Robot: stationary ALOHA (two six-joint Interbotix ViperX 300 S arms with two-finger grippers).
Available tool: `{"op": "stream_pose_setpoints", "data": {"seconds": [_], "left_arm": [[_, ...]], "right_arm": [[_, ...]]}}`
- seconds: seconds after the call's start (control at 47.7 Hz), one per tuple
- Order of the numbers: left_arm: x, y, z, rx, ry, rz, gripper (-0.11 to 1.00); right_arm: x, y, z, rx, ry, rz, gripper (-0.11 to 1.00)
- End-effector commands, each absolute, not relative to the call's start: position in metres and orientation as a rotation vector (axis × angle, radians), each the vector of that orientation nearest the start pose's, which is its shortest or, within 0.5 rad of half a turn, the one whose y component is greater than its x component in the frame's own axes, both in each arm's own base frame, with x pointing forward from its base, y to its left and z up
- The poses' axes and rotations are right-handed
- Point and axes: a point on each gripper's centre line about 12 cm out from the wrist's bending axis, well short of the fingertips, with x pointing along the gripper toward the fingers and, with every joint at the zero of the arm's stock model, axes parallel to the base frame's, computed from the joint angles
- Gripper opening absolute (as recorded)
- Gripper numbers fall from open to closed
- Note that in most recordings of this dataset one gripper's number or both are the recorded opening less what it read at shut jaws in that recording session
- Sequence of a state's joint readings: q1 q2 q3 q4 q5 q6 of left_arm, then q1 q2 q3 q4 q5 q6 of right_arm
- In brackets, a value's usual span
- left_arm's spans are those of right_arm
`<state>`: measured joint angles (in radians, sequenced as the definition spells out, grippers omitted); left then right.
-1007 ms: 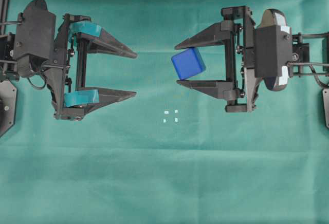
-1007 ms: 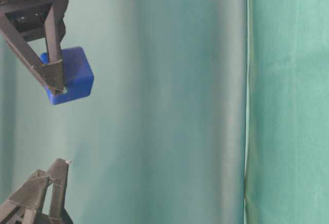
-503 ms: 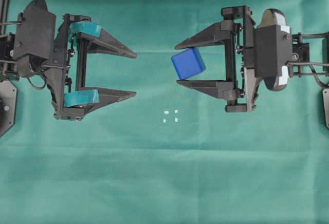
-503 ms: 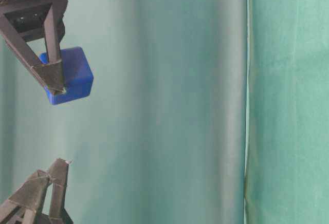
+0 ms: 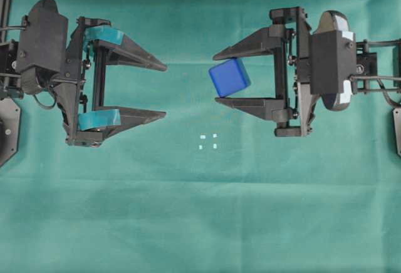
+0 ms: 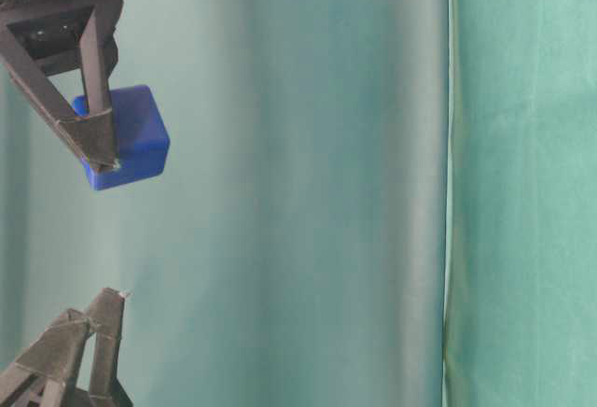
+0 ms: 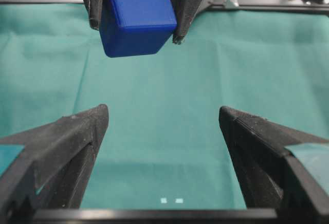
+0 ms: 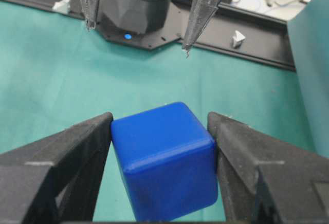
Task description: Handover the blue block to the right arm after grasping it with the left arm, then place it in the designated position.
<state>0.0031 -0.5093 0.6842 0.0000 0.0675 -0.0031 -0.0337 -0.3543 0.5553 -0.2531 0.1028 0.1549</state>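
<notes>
The blue block [image 5: 229, 77] hangs above the cloth, tilted, clamped between the all-black fingers of my right gripper [image 5: 216, 77]. From the right wrist, both fingers press its sides [image 8: 163, 157]. The left wrist view shows the block [image 7: 136, 16] ahead and higher up. My left gripper [image 5: 164, 91], with teal-taped fingers, stands open and empty to the left, a gap apart from the block. The designated position [image 5: 208, 141], a small square of white marks, lies on the cloth below and slightly left of the block. In the table-level view the block [image 6: 135, 141] sits in the right gripper [image 6: 107, 160].
Green cloth [image 5: 200, 210] covers the table. In the table-level view a seam [image 6: 448, 183] runs between the cloth and a green backdrop. Black base plates and a rail [image 8: 247, 34] sit at the far edge behind the left arm.
</notes>
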Motion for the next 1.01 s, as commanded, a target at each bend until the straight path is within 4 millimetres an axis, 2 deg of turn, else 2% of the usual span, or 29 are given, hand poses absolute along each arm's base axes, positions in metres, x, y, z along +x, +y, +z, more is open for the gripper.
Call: {"op": "stream_pose_setpoints", "data": {"seconds": [0.0, 0.755, 0.986], "left_arm": [[0.3166, 0.0010, 0.3476, 0.000, 0.213, 0.003, 1.00], [0.3165, 0.0010, 0.3470, 0.000, 0.215, 0.003, 1.00], [0.3166, 0.0015, 0.3476, 0.000, 0.213, 0.005, 1.00]], "right_arm": [[0.3574, -0.0144, 0.3533, -0.091, 0.251, -0.045, 0.63], [0.3566, -0.0146, 0.3540, -0.091, 0.255, -0.047, 0.63], [0.3552, -0.0160, 0.3479, -0.080, 0.306, -0.058, 0.63]]}}
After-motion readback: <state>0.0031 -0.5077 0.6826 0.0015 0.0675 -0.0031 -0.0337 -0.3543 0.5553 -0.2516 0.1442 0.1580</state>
